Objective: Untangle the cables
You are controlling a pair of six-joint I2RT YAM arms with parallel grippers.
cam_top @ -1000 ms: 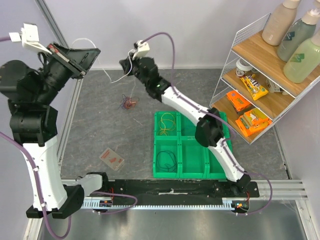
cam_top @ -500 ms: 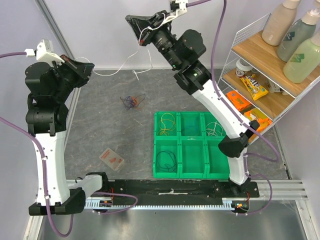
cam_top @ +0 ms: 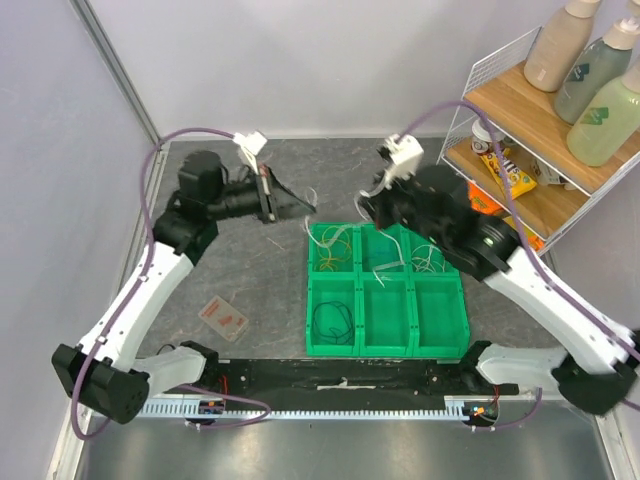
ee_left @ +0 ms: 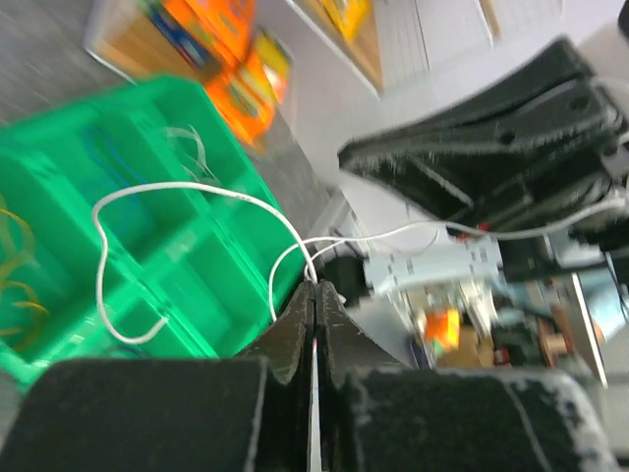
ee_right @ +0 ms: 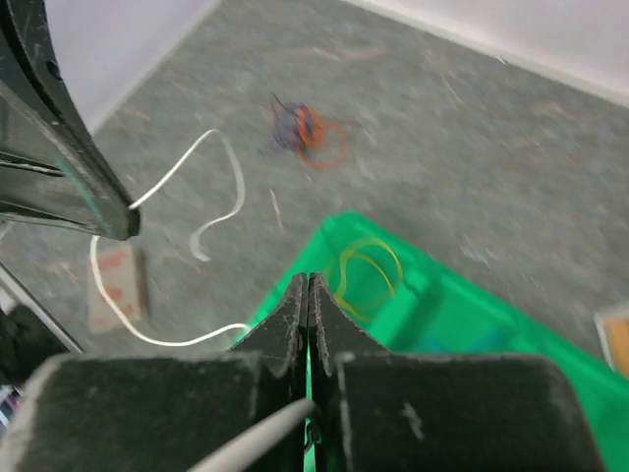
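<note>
1. The left gripper (ee_left: 314, 290) is pinching a white cable (ee_left: 187, 186). Its jaws are pressed tight together, with the wire coming out right at the tips.
2. The right gripper (ee_right: 309, 285) is clamped shut too. The same white cable is running into its fingers, so both arms are holding one wire between them.
3. From the top camera, the two grippers are hanging over the far edge of the green bin (cam_top: 462, 320). The left one is just off its far-left corner and the right one is over the back row.
4. The slack of the white cable is drooping in loops over the bin's back compartments. One loose end is curling free near the left gripper.
5. The tangled bundle (ee_right: 307, 131) of purple and orange wires is sitting on the grey table (cam_top: 220, 260). It's well away from the bin and nothing is touching it.
6. The bin is already holding some wires:
   - a yellow cable (cam_top: 330, 255) in the back-left compartment
   - some pale cables (cam_top: 430, 262) in the back-right compartment
   - a dark cable (cam_top: 330, 320) in the front-left compartment
7. A small card (cam_top: 223, 317) is lying flat on the table left of the bin, and a wire shelf (cam_top: 510, 92) with bottles and snack packs is standing on the right.
</note>
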